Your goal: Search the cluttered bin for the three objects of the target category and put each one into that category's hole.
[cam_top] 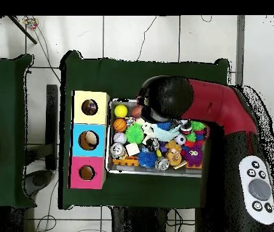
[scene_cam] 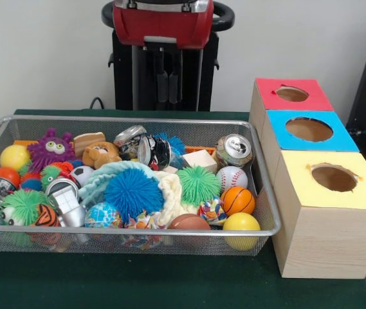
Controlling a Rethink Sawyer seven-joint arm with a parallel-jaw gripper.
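The wire mesh bin (scene_cam: 137,120) sits on the green table, full of toys; it also shows in the overhead view (cam_top: 154,173). One flecked white rope bundle (scene_cam: 211,209) lies by the orange mini basketball near the bin's front right. A second bundle (scene_cam: 143,221) lies at the front wall under the blue spiky ball. I cannot pick out a third. The yellow-topped box's hole (scene_cam: 334,177) is nearest the camera, right of the bin, and shows in the overhead view (cam_top: 89,107). The red and black arm (cam_top: 212,106) hangs high over the bin and hides the gripper only in the overhead view.
Blue-topped (scene_cam: 309,129) and red-topped (scene_cam: 292,94) boxes stand behind the yellow one. The bin holds spiky balls, a cream knitted cloth (scene_cam: 170,193), cans, a baseball (scene_cam: 231,178), a yellow ball (scene_cam: 241,223) and a purple plush (scene_cam: 51,148). The pedestal (scene_cam: 163,71) stands behind.
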